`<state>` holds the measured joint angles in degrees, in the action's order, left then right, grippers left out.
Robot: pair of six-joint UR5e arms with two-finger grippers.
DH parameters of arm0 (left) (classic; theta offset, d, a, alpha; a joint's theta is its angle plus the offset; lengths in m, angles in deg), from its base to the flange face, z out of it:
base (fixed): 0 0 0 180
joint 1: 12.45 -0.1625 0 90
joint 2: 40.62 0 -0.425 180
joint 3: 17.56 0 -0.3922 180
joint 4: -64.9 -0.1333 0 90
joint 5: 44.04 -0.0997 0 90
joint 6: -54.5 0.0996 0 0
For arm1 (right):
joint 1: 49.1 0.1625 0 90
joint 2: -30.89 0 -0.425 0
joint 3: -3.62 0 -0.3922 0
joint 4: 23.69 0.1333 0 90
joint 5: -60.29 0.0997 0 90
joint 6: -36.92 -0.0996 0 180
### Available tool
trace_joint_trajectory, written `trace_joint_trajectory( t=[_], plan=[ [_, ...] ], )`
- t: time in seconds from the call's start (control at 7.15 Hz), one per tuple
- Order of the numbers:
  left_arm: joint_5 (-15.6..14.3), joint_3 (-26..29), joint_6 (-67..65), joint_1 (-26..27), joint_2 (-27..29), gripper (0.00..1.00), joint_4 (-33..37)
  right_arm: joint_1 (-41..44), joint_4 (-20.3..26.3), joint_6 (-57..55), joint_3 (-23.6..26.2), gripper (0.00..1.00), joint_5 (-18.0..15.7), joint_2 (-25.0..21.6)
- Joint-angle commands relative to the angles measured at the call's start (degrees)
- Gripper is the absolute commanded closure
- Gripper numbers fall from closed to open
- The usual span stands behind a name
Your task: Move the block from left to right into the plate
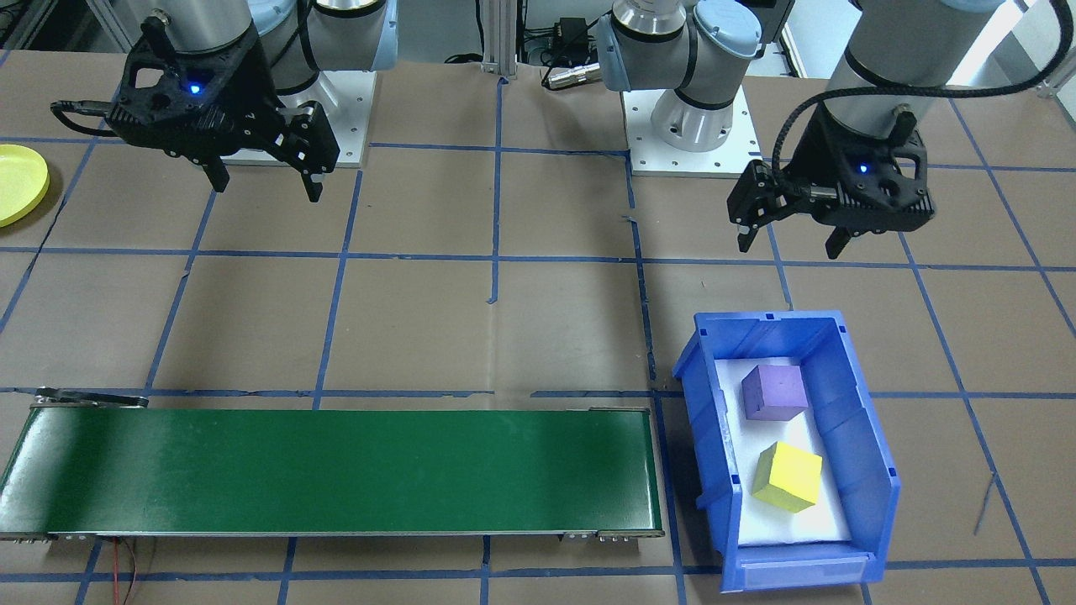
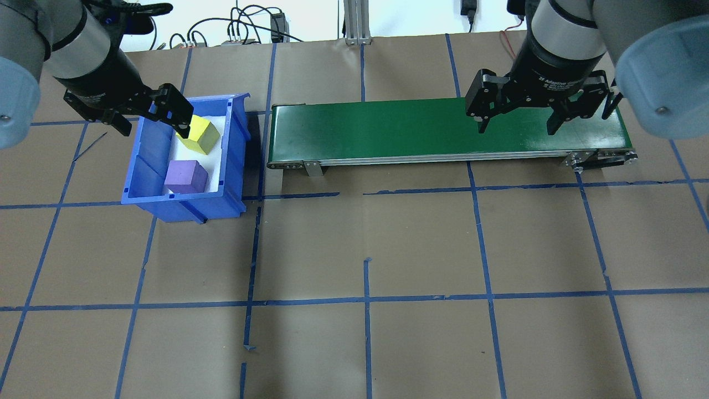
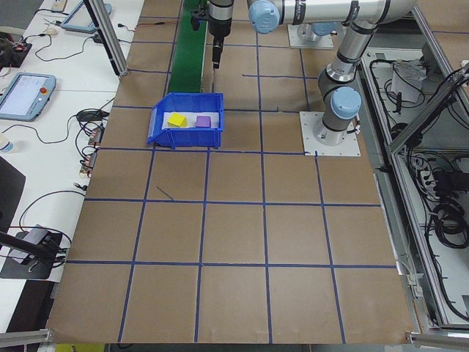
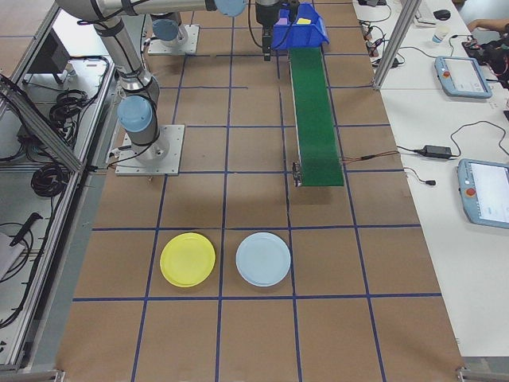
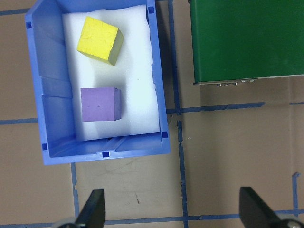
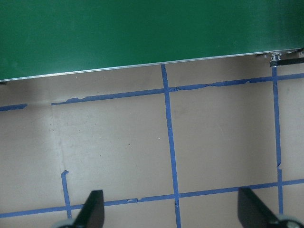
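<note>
Both arms hang above the brown table (image 2: pixel 421 244), which is ruled into squares by blue tape lines, and neither holds anything. The left gripper (image 1: pixel 790 239) hovers in the air on the robot's side of the blue bin (image 1: pixel 874 470), its fingers (image 5: pixel 92 209) spread wide and empty; in its wrist view the bin lies ahead of the fingertips. Inside the bin, on a white foam liner, sit two blocks: the yellow block (image 1: pixel 787 477) lies turned at an angle in the half farther from the robot, and the purple block (image 1: pixel 773 391) lies in the half nearer the robot, the two close but apart. Just beside the bin runs the long green conveyor belt (image 1: pixel 336 470), bare on top. The right gripper (image 1: pixel 265 176) hangs near the far end of that belt from the bin, on the robot's side of it, its fingers (image 6: pixel 90 211) likewise parted with nothing between them. The yellow plate (image 4: pixel 188 259) rests flat on the table well beyond the belt's end on the robot's right, with a pale blue plate (image 4: pixel 263 259) just beside it; both are apart from each other and from the belt. Along the operators' side, teach pendants and cables lie on a white bench (image 4: pixel 445 199).
</note>
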<state>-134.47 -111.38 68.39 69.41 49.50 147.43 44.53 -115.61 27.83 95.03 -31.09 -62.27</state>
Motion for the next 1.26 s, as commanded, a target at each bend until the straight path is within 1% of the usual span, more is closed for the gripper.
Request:
trace_joint_trajectory(
  t=[0.0,0.14,0.42,0.84,0.98,1.12],
  plan=[
    [-0.09,-0.83,7.77,-3.10,6.00,0.00,-4.96,0.07,-0.02,0.12,0.00,0.00,-0.03,0.00],
    [-0.27,-0.75,9.55,-3.46,9.68,0.00,-8.66,-0.02,0.07,0.12,0.08,0.00,-0.03,0.00],
    [-0.27,-0.92,8.09,-3.72,14.45,0.00,-9.39,0.07,-0.02,0.03,0.08,0.00,0.05,0.00],
    [-0.80,-1.45,8.17,-4.07,19.20,0.00,-10.71,0.24,-0.02,0.03,0.08,0.00,0.05,0.00],
    [-1.41,-1.54,8.08,-4.25,20.43,0.00,-10.71,0.16,0.07,0.12,0.08,0.00,0.05,0.00],
    [-3.33,-1.54,8.08,-4.25,21.84,0.00,-10.71,0.16,0.07,0.03,-0.09,0.00,0.05,0.00]
  ],
)
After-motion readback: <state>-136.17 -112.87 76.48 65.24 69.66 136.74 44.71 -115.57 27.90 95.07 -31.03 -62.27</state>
